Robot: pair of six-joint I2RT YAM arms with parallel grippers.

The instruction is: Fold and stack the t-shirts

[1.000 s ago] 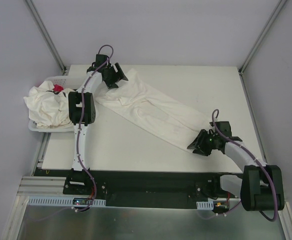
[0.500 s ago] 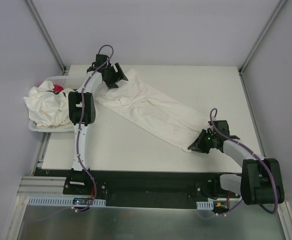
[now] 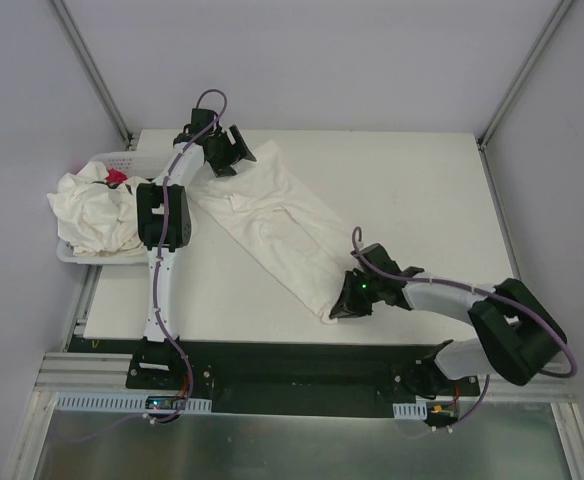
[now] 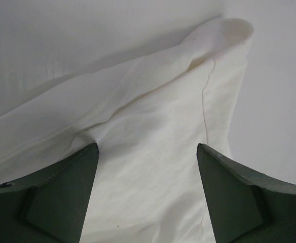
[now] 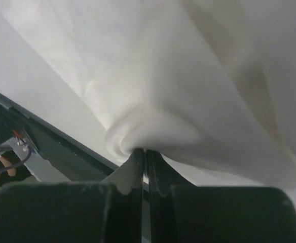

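One t-shirt [image 3: 282, 215] spread on table [image 3: 422, 190]; basket [image 3: 122, 158] holds t-shirts [image 3: 92, 215], red packet [image 3: 117, 177].

A white perforated basket [image 3: 122, 158] sits at the far-left edge of the white worktop [image 3: 412, 180]. A small red packet [image 3: 117, 177] lies inside it.

right gripper [image 5: 146, 152] pinches a bunched fold of the t-shirt [image 5: 188, 81].

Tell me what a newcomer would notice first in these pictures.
An off-white t-shirt lies stretched diagonally across the table. The right gripper is shut on its near end at the front edge, while the left gripper stands open over its far end. More shirts heap over a white basket at left.
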